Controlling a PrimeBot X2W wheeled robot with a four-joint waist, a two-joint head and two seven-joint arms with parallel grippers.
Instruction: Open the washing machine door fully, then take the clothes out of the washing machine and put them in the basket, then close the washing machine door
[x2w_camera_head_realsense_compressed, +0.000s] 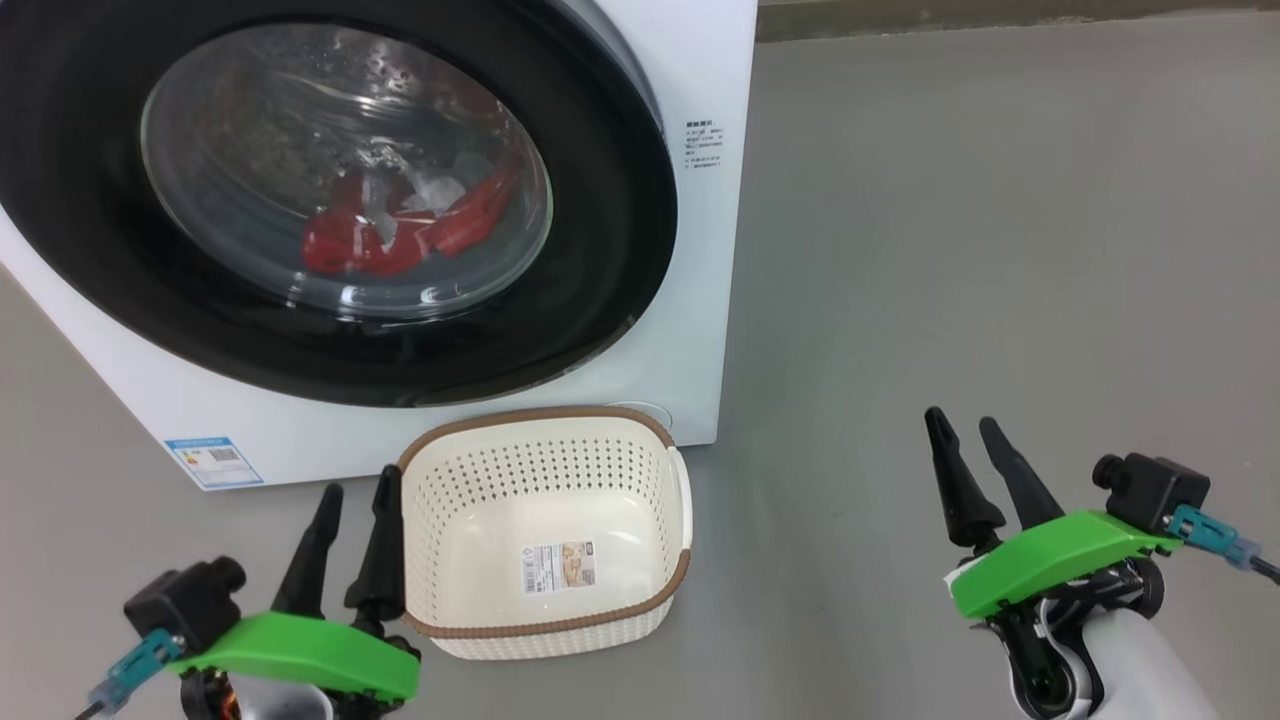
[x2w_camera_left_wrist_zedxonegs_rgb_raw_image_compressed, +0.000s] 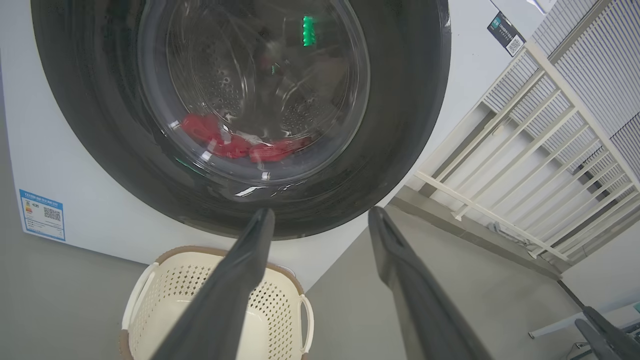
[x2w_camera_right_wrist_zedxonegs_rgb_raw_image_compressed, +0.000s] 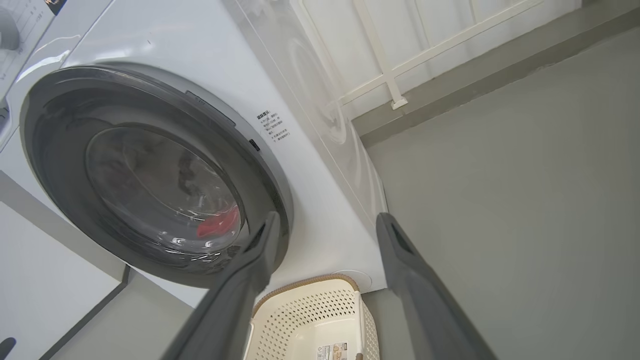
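Two claws are shown parted and empty: left gripper (x2w_camera_head_realsense_compressed: 358, 490) at 7 o'clock, right gripper (x2w_camera_head_realsense_compressed: 962, 425) at 4 o'clock. The clothes (x2w_camera_head_realsense_compressed: 400, 235) are seen at 11 o'clock behind the closed washing machine door (x2w_camera_head_realsense_compressed: 620, 230), judged rigid and slippery, best hooked at its rim's 3 o'clock edge; the fabric is expected limp and light.

Bright, even, diffuse light in all views, w/ soft faint shadows, e.g. under the basket (x2w_camera_head_realsense_compressed: 540, 412) on the floor (x2w_camera_head_realsense_compressed: 1000, 250). White glints and streaky reflections on the washing machine door (x2w_camera_head_realsense_compressed: 345, 170) glass, plus a green glint (x2w_camera_left_wrist_zedxonegs_rgb_raw_image_compressed: 308, 30) in left wrist view. Head view sharp. Wrist views are wide-angle, straight lines bent twd edges. Left hand (x2w_camera_left_wrist_zedxonegs_rgb_raw_image_compressed: 320, 211) and right hand (x2w_camera_right_wrist_zedxonegs_rgb_raw_image_compressed: 327, 216) fingers close-up, slightly soft.
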